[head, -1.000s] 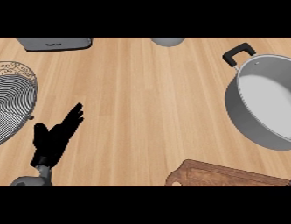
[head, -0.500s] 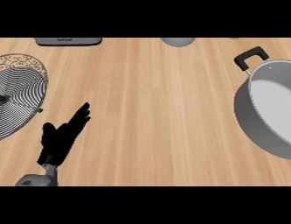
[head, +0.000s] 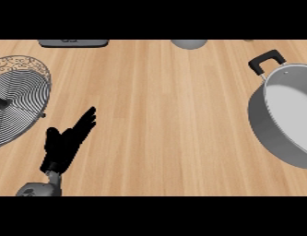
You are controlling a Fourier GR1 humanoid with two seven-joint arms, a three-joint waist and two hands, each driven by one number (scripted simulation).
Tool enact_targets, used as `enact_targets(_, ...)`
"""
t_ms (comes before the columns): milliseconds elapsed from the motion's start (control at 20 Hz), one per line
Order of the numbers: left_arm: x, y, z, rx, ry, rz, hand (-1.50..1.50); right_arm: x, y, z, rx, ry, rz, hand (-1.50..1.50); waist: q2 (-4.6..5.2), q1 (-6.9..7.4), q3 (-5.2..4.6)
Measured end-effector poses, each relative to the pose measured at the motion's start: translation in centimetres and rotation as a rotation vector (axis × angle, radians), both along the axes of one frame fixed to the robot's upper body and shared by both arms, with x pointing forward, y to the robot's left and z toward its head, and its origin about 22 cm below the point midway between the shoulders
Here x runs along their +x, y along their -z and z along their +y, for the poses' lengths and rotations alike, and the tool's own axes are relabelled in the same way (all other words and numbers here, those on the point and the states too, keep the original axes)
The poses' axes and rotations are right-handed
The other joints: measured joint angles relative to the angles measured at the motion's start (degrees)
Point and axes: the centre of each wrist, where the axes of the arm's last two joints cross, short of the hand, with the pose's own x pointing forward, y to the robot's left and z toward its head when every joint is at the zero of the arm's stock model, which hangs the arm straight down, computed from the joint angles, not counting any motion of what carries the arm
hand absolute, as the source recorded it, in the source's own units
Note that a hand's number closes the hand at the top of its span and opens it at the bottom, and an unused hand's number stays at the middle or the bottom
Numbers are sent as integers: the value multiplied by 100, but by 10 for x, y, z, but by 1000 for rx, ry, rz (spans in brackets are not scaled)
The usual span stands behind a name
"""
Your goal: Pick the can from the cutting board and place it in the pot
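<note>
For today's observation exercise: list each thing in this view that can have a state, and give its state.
pot: upright on the counter, nothing inside, black handle at upper left.
left hand: open, fingers straight, holding nothing.
wire rack: at the left edge, nothing on it.
right hand: not in view.

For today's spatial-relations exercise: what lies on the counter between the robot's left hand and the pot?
In the head view, only bare wooden counter lies between the left hand and the pot; nothing stands in that stretch.
</note>
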Motion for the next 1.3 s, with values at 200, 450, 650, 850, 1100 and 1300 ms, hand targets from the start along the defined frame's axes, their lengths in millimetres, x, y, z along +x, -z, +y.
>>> enact_targets(200,2,-2,6,-4,5,-3,0,29,-42,12,-56,19,29,150,3,23,-1)
enact_targets(450,5,-4,1,-2,9,-3,0,73,-80,35,-111,17,91,150,7,62,2)
enact_targets(650,5,3,-1,-3,17,-1,0,113,-104,51,-151,6,166,150,16,101,3)
enact_targets(850,7,3,-6,6,22,-2,0,152,-110,58,-196,2,252,150,24,151,7)
enact_targets(1100,10,8,-9,3,31,-6,0,194,-105,79,-286,-5,357,150,29,171,8)
enact_targets(1300,18,2,-12,4,44,-7,0,214,-105,86,-444,50,494,150,46,233,7)
